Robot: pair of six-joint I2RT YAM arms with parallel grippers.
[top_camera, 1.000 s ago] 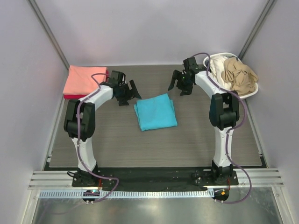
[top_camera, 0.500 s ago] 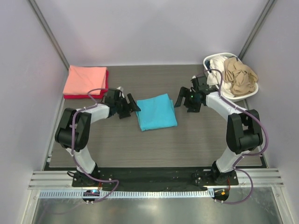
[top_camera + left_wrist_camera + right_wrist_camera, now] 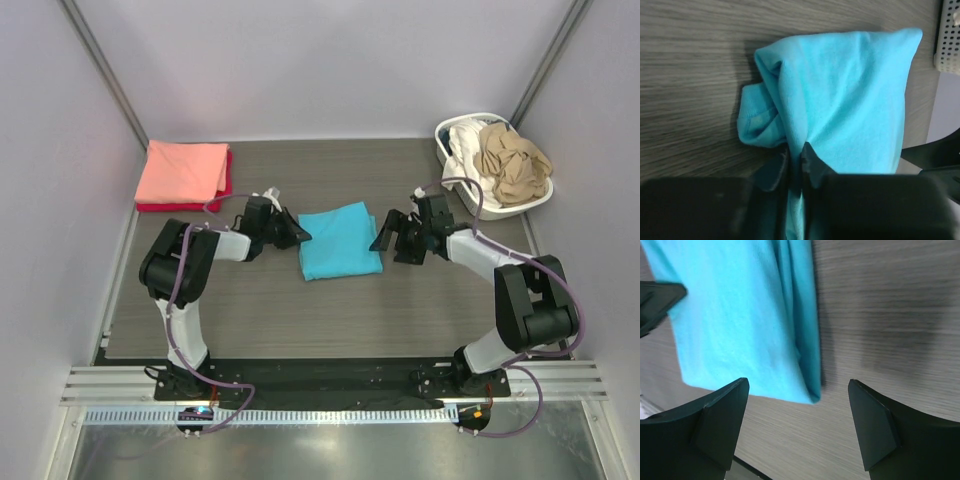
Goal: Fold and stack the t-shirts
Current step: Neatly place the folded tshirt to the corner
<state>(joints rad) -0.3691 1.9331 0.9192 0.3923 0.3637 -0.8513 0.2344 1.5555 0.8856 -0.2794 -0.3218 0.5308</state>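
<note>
K: Checking the left gripper [image 3: 796, 152] first. What did its wrist view give?
M: Jaws were pinched almost together on a bunched fold of the turquoise t-shirt [image 3: 340, 240], at its left edge. Cloth sat squeezed between the fingers [image 3: 812, 165]. Call it clamped on the shirt.
K: Right gripper [image 3: 797, 385]?
M: Spread wide, gripping nothing. It was low over the table [image 3: 300, 310], just beside the shirt's right edge. In its wrist view that edge and one corner lay in the gap between the two fingertips. Couldn't tell whether either tip touched cloth.
K: The shirt itself?
M: Folded to a rough rectangle, lying flat mid-table between the two grippers. Left edge was rucked up at the pinch. Right edge showed stacked layers.
K: Arms?
M: Both reached inward and low, one from each side.
K: Rest of the laundry?
M: Salmon-pink t-shirt [image 3: 182, 170] was folded at the far-left corner, lying on a red t-shirt [image 3: 229, 175]. Only a red strip showed along its right and near edges. That pile was well apart from the turquoise one.
K: Unfolded ones?
M: Tan t-shirt [image 3: 512, 160] and white t-shirt [image 3: 463, 150] were heaped in the white laundry basket [image 3: 505, 211] at the far-right corner. Tan was on top toward the right, and white spilled over the left rim.
</note>
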